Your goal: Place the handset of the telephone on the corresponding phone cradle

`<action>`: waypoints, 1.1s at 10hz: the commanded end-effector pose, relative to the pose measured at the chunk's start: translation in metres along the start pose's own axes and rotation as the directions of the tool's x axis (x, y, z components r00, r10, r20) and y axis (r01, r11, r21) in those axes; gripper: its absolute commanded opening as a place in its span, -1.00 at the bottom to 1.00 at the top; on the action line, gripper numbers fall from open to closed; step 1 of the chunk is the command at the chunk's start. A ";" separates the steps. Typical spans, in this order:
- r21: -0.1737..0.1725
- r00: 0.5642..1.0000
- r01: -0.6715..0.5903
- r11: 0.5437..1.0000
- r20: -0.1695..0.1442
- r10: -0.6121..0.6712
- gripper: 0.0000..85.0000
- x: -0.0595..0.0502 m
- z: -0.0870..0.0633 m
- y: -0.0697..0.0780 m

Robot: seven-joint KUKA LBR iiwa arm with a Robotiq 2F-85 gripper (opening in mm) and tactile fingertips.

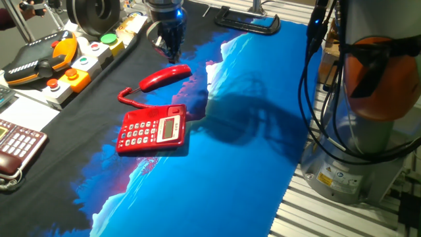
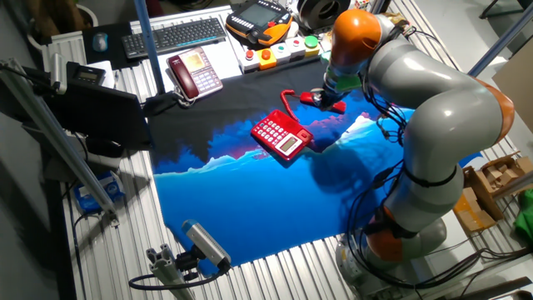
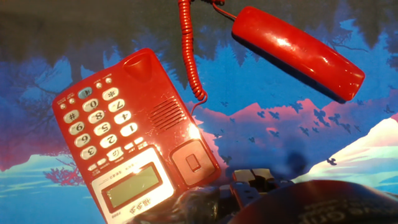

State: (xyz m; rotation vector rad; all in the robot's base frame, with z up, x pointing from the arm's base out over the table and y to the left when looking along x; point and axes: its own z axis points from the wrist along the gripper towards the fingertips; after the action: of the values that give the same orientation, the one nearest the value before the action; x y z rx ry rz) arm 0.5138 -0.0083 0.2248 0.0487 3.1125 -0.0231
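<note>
The red telephone (image 1: 152, 130) lies flat on the blue printed cloth, keypad and grey display up. Its cradle (image 1: 155, 112) is the empty strip along its far edge; in the hand view the cradle (image 3: 186, 158) runs down the phone's (image 3: 118, 134) right side. The red handset (image 1: 164, 77) lies on the cloth just beyond the phone, joined to it by its coiled cord (image 1: 129, 99). It also shows in the hand view (image 3: 298, 51). My gripper (image 1: 173, 56) hangs well above the handset's far end, fingers close together and holding nothing. In the other fixed view the gripper (image 2: 331, 98) partly hides the handset (image 2: 311, 98).
A dark maroon phone (image 1: 16, 148) lies at the left edge. A button box (image 1: 85, 62) and an orange teach pendant (image 1: 39, 59) lie at the back left. A black clamp (image 1: 247, 23) sits at the back. The robot base (image 1: 368, 99) stands to the right. A keyboard (image 2: 175, 35) lies behind.
</note>
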 end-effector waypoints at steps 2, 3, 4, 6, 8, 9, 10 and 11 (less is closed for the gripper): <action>0.034 1.000 0.002 0.999 0.024 -0.003 -0.98 0.000 0.002 -0.001; 0.048 0.999 0.006 0.999 0.035 -0.007 -0.98 -0.001 0.004 0.000; 0.046 0.999 0.009 0.999 0.039 -0.011 -0.98 -0.003 0.006 0.001; 0.039 0.999 -0.024 0.999 0.043 0.022 -0.98 -0.004 0.011 0.007; 0.044 0.998 -0.048 0.998 0.043 0.046 -0.98 -0.007 0.021 0.009; 0.046 0.998 -0.049 0.998 0.042 0.048 -0.98 -0.009 0.027 0.010; 0.043 0.998 -0.050 0.998 0.039 0.048 -0.98 -0.012 0.031 0.009; 0.023 0.998 -0.064 0.998 0.016 0.064 -0.98 -0.013 0.032 0.006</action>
State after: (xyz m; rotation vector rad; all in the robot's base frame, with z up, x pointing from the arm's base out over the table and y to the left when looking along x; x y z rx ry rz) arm 0.5274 -0.0032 0.1923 0.1514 3.0943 -0.0546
